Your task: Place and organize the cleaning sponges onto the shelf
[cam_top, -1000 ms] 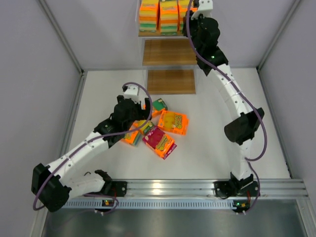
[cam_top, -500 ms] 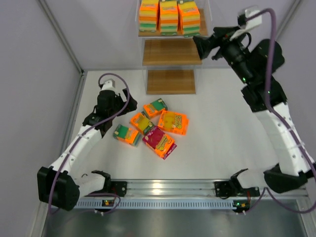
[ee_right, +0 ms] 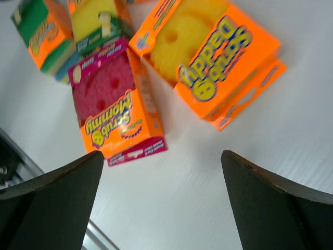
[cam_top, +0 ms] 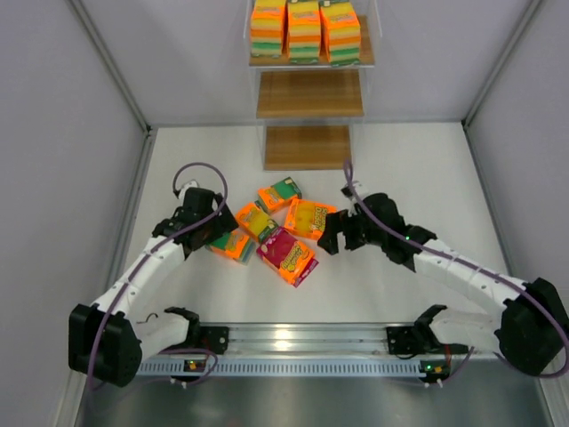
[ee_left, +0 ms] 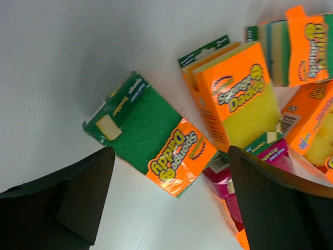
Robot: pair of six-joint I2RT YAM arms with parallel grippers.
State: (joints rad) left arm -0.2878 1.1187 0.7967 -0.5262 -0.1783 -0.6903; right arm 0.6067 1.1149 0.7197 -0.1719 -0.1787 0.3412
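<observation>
Three stacks of cleaning sponges [cam_top: 302,31] stand on the top board of the shelf [cam_top: 308,93]. Several loose packs lie on the table in front of it: a green-faced one [cam_top: 229,245], two yellow ones [cam_top: 255,220] [cam_top: 311,219], a small green one [cam_top: 281,193] and a magenta one [cam_top: 287,255]. My left gripper [cam_top: 209,231] is open, low over the green-faced pack [ee_left: 151,138], holding nothing [ee_left: 170,156]. My right gripper [cam_top: 327,235] is open and empty [ee_right: 162,156], just right of the magenta pack [ee_right: 112,112] and the large yellow pack [ee_right: 208,62].
The shelf's middle board and its bottom board [cam_top: 308,147] are bare. Grey walls [cam_top: 62,133] close in the white table on both sides. A metal rail [cam_top: 293,338] with both arm bases runs along the near edge.
My right arm left the top shelf, swung down to the table beside the loose packs and opened its jaws. My left gripper drew back to the left, then lowered toward the green-faced pack.
</observation>
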